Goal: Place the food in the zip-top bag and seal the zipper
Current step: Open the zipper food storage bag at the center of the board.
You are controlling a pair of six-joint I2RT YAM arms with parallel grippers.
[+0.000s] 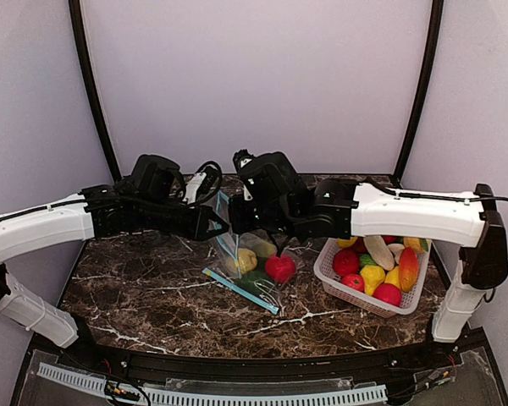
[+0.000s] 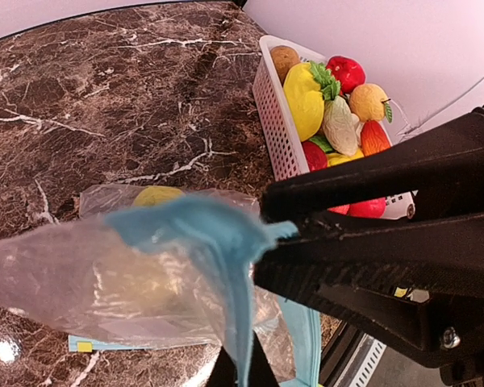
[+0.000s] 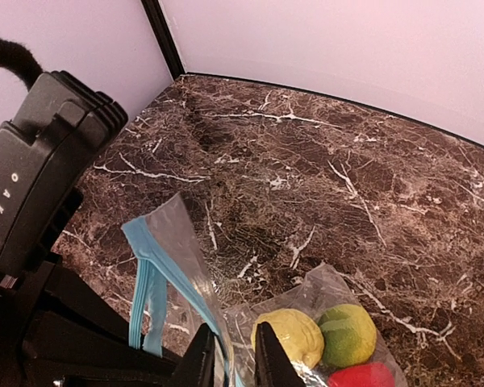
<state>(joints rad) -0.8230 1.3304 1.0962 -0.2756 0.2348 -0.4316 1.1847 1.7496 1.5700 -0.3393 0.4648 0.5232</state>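
Blue-zippered clear bag (image 1: 229, 247) stands on the marble desk (image 1: 135, 288), its rim clamped by the left end effector (image 1: 218, 222) and, apparently, the right end effector (image 1: 235, 222). Some fruit (image 1: 279, 268) is inside; more fruit (image 1: 372, 272) sits in the white basket (image 1: 327, 267).

Dark brown marble-look table (image 1: 144, 292), white veins all over, is seen filling the lower middle of the top view. A clear zip-top bag (image 1: 237, 283) is rested on it at the centre, blue zipper strip toward the top. A white slotted basket (image 1: 328, 271) is parked at the right, packed with toy food (image 1: 372, 275).
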